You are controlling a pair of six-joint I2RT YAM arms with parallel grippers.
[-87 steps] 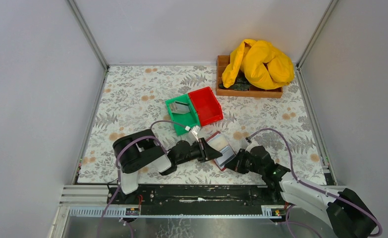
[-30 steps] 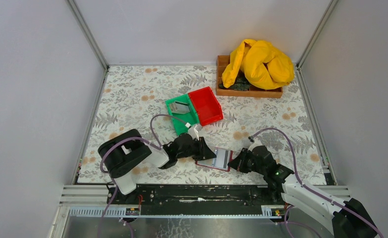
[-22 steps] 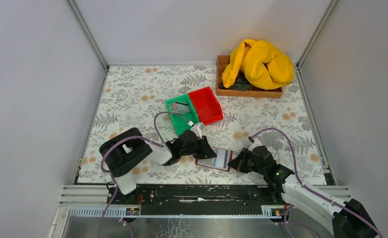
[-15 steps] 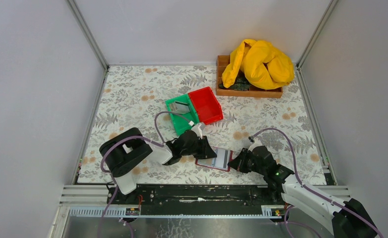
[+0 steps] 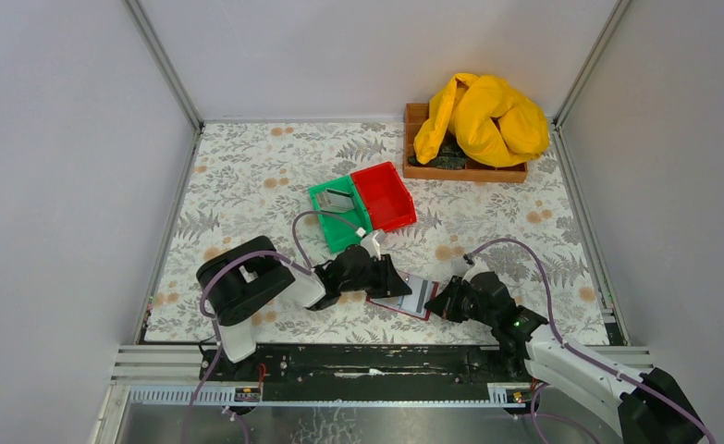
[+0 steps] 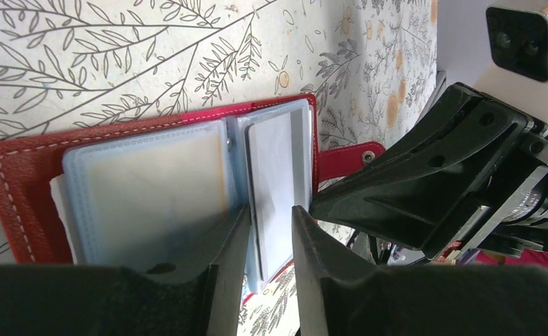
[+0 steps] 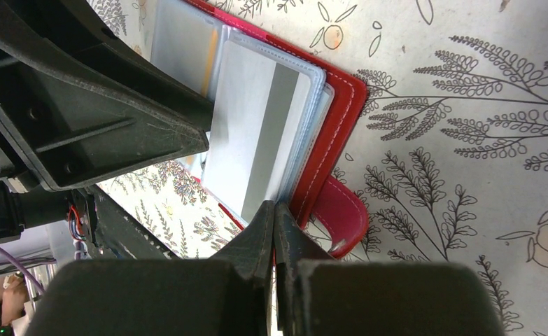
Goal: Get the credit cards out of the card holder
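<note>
The dark red card holder [image 5: 415,298] lies open and flat on the table near the front, between both arms. Its clear sleeves hold credit cards: a grey one [image 6: 274,175], a tan one [image 6: 152,185], and a white-grey one with a dark stripe [image 7: 260,133]. My left gripper [image 6: 269,217] hovers over the holder's middle. Its jaws are narrowly open astride the edge of the striped card's sleeve. My right gripper [image 7: 274,210] is shut on the holder's right edge by the red snap tab [image 7: 341,213]. Another card [image 5: 339,201] lies in the green bin [image 5: 333,225].
A red bin [image 5: 386,196] adjoins the green bin just behind the left gripper. A wooden tray [image 5: 460,173] with a yellow cloth [image 5: 483,116] heaped on it stands at the back right. Grey walls enclose the floral tabletop.
The holder, earlier held tilted between the grippers, now lies flat. In the last second the left gripper slid right over it and its jaws parted slightly. The right gripper kept still.
</note>
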